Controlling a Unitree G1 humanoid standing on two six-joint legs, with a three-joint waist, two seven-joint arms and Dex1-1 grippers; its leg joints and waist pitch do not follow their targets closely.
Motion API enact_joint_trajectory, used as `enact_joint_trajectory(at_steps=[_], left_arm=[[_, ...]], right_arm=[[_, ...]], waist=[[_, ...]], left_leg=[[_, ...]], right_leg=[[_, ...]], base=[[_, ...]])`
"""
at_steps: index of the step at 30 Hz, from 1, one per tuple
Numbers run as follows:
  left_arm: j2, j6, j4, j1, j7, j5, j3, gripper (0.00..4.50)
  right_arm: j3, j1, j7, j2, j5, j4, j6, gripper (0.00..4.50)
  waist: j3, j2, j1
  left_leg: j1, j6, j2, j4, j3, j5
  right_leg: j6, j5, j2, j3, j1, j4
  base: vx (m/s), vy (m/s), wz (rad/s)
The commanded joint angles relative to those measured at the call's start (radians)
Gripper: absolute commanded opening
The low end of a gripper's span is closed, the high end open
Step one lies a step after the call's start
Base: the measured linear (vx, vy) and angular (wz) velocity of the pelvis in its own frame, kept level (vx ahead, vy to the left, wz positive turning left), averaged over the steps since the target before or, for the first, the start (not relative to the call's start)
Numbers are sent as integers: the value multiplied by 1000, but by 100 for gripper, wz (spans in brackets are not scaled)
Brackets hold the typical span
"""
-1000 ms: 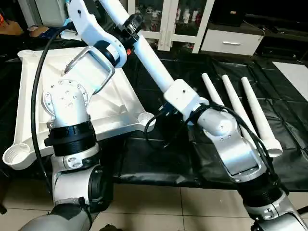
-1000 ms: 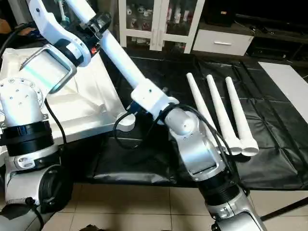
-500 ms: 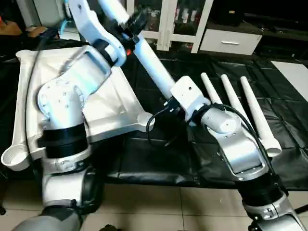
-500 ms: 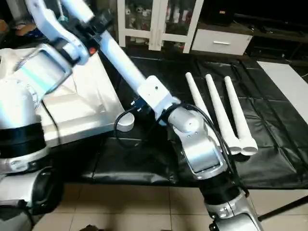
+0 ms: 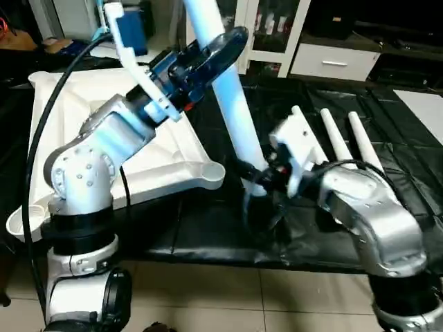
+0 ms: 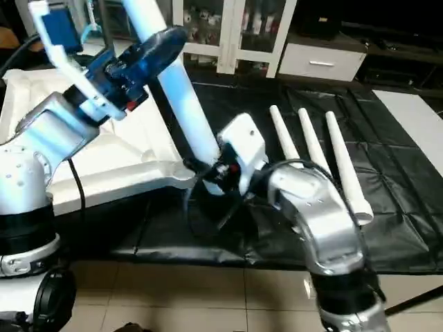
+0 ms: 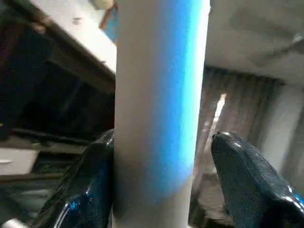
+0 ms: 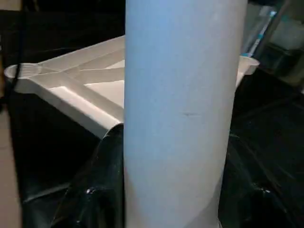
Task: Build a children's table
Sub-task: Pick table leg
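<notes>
The white table top [image 5: 48, 111] lies underside up at the left, its ribs showing, with round corner sockets [image 5: 211, 173] at the near corners. One long white leg [image 5: 232, 104] stands steeply tilted just right of the near socket. My left gripper [image 5: 211, 52] is shut on the leg's upper part, and the left wrist view shows the leg [image 7: 156, 118] between both fingers [image 7: 92, 185]. My right gripper [image 5: 256, 181] is shut on the leg near its lower end [image 8: 185, 118]. Three more legs [image 6: 308, 138] lie side by side on the mat at the right.
A black mat [image 5: 208, 235] covers the table under the parts, with pale tiles [image 5: 242, 297] in front of it. A white cabinet with glass doors [image 5: 270, 28] and a drawer unit [image 5: 332, 62] stand at the back. A white panel [image 5: 426, 104] lies at the far right.
The held leg has swung from a shallow slant to nearly upright. My right gripper has drawn nearer with its lower end, while my left forearm has turned.
</notes>
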Motion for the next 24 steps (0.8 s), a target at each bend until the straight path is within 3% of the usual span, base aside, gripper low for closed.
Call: enact_joint_trajectory(at_steps=[1,3,8,9,14,23,24], left_arm=[[6,8,-9,0,-50,-22,-15,296],[27,21,-9,1,-84,-18,-28,289],[33,25,-9,3,-87,-18,-32,245],[34,24,-9,4,-88,-19,-32,231],[41,6,0,6,-82,-2,-33,187],[28,-40,68,-18,-43,40,-6,172],[28,-39,69,-18,-42,38,-5,172]], right_arm=[[-3,13,18,-15,19,-29,30,193],[6,17,22,-18,18,-35,34,193],[11,15,13,-29,12,-32,34,193],[13,13,9,-34,14,-33,35,193],[18,6,-4,-43,19,-31,39,193],[22,-5,-27,-48,7,-20,22,193],[22,-8,-35,-47,4,-17,20,249]], waist=[[-66,28,2],[-66,20,0],[-65,21,-1],[-65,25,0],[-66,22,-1],[-67,20,0],[-67,20,0]], left_leg=[[30,-62,36,-78,-11,-150],[29,-64,35,-80,-10,-156],[30,-75,37,-80,-11,-166],[31,-77,36,-80,-11,-162],[29,-73,36,-80,-11,-154],[29,-72,36,-79,-11,-148],[29,-72,36,-79,-11,-146]], right_leg=[[-201,-26,-58,33,34,-67],[-194,-40,-56,33,35,-71],[-196,-51,-57,32,34,-71],[-196,-46,-57,32,34,-69],[-194,-30,-56,32,35,-68],[-200,-24,-58,33,36,-68],[-201,-21,-58,33,37,-68]], base=[[0,0,0],[0,0,0],[0,0,0],[0,0,0],[0,0,0],[0,0,0],[0,0,0]])
